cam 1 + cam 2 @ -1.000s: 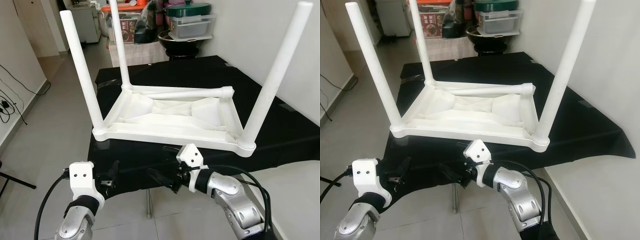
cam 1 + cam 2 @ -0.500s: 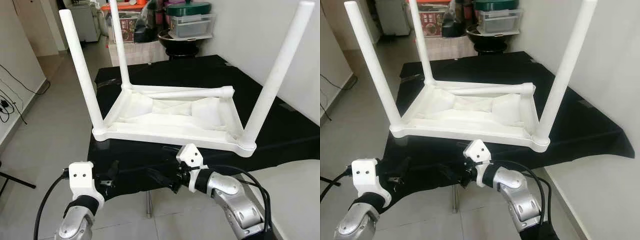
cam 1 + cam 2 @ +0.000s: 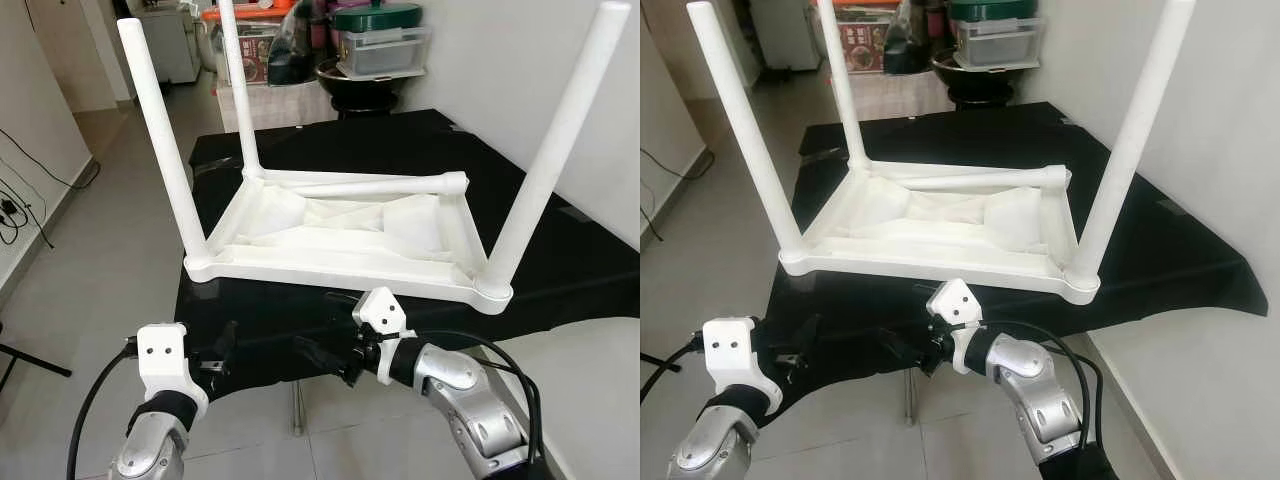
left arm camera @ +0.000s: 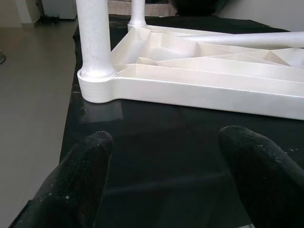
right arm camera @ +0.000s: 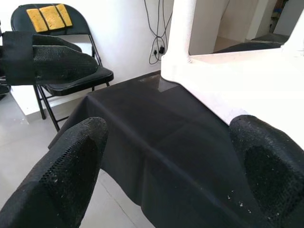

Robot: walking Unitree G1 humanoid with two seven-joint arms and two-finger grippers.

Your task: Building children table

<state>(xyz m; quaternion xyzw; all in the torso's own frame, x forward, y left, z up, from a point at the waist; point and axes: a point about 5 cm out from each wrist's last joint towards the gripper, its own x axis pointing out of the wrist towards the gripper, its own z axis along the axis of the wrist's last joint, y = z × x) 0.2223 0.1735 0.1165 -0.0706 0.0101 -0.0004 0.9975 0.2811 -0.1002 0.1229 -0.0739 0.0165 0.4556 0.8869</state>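
A white plastic children's table (image 3: 340,240) lies upside down on a black-covered table (image 3: 560,260). Three legs stand upright in its corners: near left (image 3: 160,140), far left (image 3: 238,90), near right (image 3: 555,150). A fourth leg (image 3: 390,186) lies loose across the far edge of the frame. My left gripper (image 3: 222,350) is open above the black table, just inside its near edge, left of centre. My right gripper (image 3: 325,350) is open too, held above the table top at the near edge and pointing left. Both are empty.
Stacked boxes and a covered pot (image 3: 378,40) stand behind the black table. A white wall (image 3: 500,60) runs along the right. Tiled floor (image 3: 90,260) lies open to the left, with cables (image 3: 20,210) by the wall. A black folding chair (image 5: 57,47) stands at the left.
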